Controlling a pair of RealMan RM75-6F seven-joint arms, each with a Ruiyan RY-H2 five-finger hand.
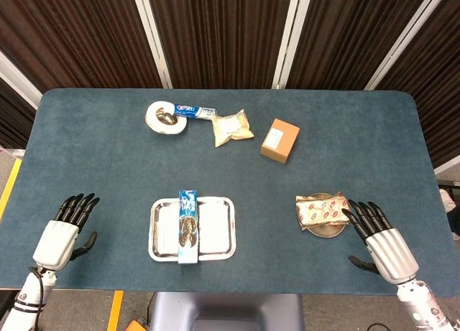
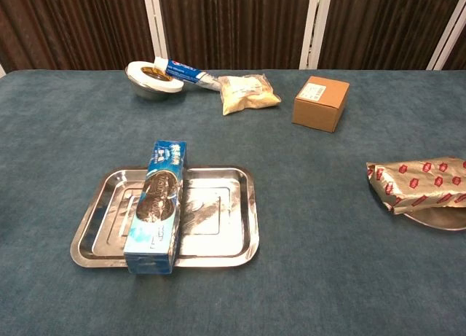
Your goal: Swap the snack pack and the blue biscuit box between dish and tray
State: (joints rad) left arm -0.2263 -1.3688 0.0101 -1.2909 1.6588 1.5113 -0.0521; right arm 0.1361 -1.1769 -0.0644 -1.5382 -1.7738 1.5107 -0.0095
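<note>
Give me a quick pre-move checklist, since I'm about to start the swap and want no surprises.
1. Biscuit box in the tray: ok, though it is longer than the tray and both ends overhang the rims.
2. Snack pack on the dish: ok, it covers most of the dish.
3. Left hand free: ok, fingers apart, holding nothing, above the table left of the tray.
4. Right hand free: ok, holding nothing, fingertips close beside the snack pack.
5. Right fingertips touching the snack pack: cannot tell.
6. Path between tray and dish clear: ok, bare table; cardboard box sits well behind.
</note>
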